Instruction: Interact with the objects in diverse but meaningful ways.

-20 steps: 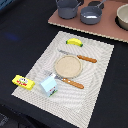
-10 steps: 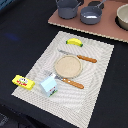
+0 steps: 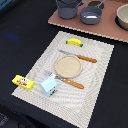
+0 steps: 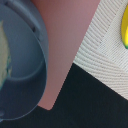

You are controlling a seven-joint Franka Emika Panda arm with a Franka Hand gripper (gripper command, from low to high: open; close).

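Although the wrist view is filled by a dark grey pot (image 4: 22,65) seen from close above, no part of the hand is shown in either view, but it is released. Beside the pot a pinkish board (image 4: 67,45) is seen, its corner lying over the dark bench (image 4: 95,107). Near it the corner of the woven placemat (image 4: 107,47) is noted, with a yellow banana (image 4: 125,27) at the frame's edge.

In the exterior view the banana (image 3: 74,42) is recorded at the far edge of the placemat (image 3: 100,87). A round tan plate (image 3: 67,65) is set at the middle, between two orange-handled utensils. The pale-blue and white milk carton (image 3: 49,85) stands upright well inside the placemat's edge on the exterior view's left. The yellow packet (image 3: 23,82) lies partly on the placemat, partly over the bench. Two dark grey pots and a pale bowl (image 3: 122,15) are seen on the board (image 3: 100,31).
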